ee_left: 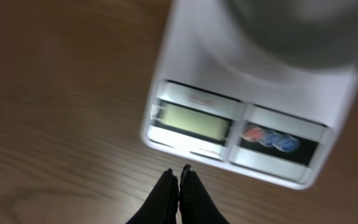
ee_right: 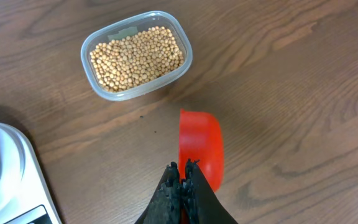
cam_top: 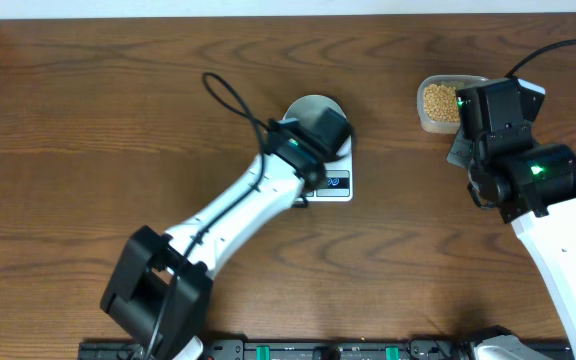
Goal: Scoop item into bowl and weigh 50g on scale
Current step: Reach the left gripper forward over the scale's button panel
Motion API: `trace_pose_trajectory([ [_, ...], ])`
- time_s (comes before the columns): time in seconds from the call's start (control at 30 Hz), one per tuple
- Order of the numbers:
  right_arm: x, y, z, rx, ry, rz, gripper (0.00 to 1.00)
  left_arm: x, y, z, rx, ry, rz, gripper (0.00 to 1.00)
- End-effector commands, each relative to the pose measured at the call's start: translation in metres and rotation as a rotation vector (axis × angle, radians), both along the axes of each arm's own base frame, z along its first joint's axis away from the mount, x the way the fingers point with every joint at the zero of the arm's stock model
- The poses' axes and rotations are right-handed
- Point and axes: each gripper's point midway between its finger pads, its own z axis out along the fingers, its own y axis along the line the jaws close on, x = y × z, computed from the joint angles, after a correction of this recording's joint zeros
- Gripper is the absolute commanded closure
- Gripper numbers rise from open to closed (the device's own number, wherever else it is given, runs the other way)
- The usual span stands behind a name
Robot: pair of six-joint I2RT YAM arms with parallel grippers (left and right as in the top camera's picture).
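The left gripper (ee_left: 179, 172) has its two black fingers pressed together, with nothing between them; they hang over the bare wood of the table (ee_left: 55, 93). Just ahead of the fingertips is the front edge of the white scale (ee_left: 197, 68); I cannot tell if they touch it. The grey display (ee_left: 194, 121) is directly in front of the fingers, and the red and blue buttons (ee_left: 271, 138) are ahead and to the right of them. Further ahead, on the far part of the scale, stands the pale bowl (ee_left: 297, 31); it is blurred, so what is inside I cannot tell.

The right gripper (ee_right: 182, 165) also has its fingers closed tightly; they seem to pinch the handle of the red scoop (ee_right: 202, 146), of which only a little red shows between them. The cup of the scoop reaches forward and slightly right from the fingertips. The beans (ee_right: 137, 56) lie in the clear tub (ee_right: 187, 53), ahead and a little left of these fingers, well apart from the scoop; the tub is nearly full.
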Motion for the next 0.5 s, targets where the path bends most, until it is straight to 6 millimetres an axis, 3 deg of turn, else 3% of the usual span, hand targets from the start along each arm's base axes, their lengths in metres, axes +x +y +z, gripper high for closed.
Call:
trace_pose_trajectory([
  [0.0, 0.002, -0.003, 0.008, -0.014, -0.018, -0.003, 0.99, -0.004, -0.012, 0.013, 0.020, -0.091, -0.005, 0.93],
  [0.3, 0.002, -0.003, 0.006, -0.015, -0.014, -0.003, 0.99, 0.002, -0.010, 0.014, 0.012, -0.100, 0.000, 0.93],
  [0.47, 0.002, -0.003, 0.005, -0.016, -0.012, -0.003, 0.99, 0.008, -0.013, 0.004, -0.016, -0.125, 0.006, 0.93],
])
